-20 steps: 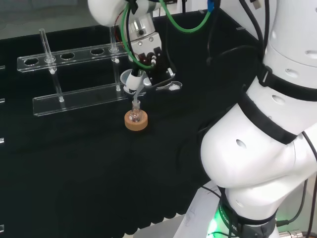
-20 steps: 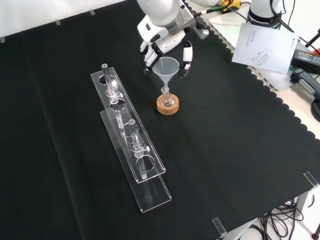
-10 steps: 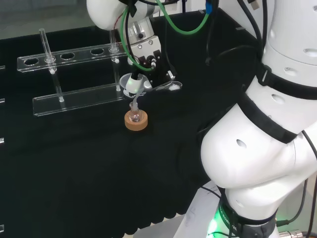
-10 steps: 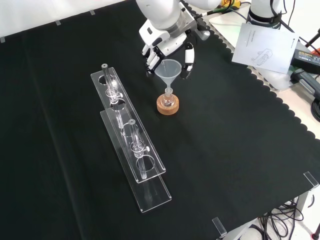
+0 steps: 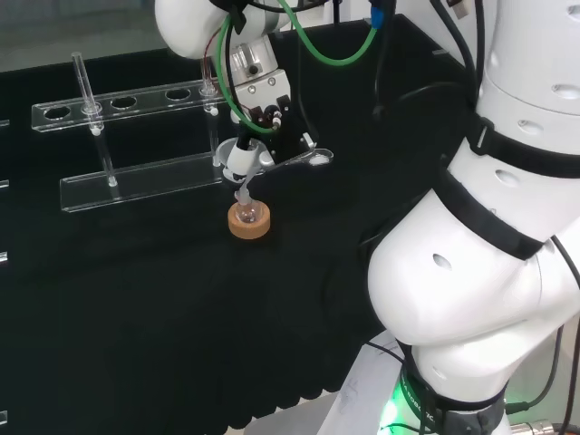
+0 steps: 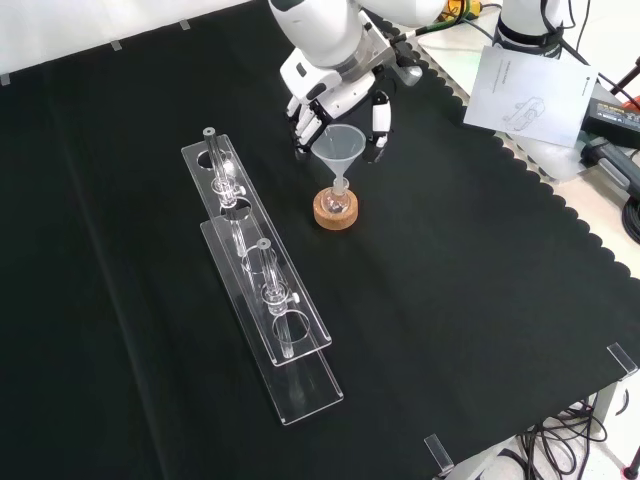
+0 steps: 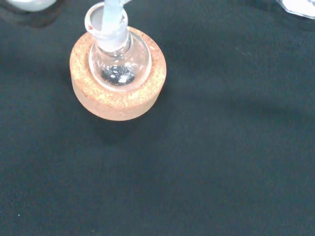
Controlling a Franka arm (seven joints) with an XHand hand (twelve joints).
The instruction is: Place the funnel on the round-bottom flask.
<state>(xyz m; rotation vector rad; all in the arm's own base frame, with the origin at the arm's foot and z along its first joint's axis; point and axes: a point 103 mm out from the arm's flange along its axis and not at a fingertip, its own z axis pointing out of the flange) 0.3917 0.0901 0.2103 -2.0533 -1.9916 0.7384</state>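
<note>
The black and white robot hand [image 6: 335,95] has its fingers curled about the rim of the clear cone-shaped plastic funnel [image 6: 339,146], pinching it. The funnel's stem reaches into the neck of the small clear glass round-bottom flask [image 7: 118,56] (the wrist view shows it entering the mouth) — the flask sits in a round cork ring stand [image 6: 335,209], beside a clear plastic test-tube rack [image 6: 262,283].
</note>
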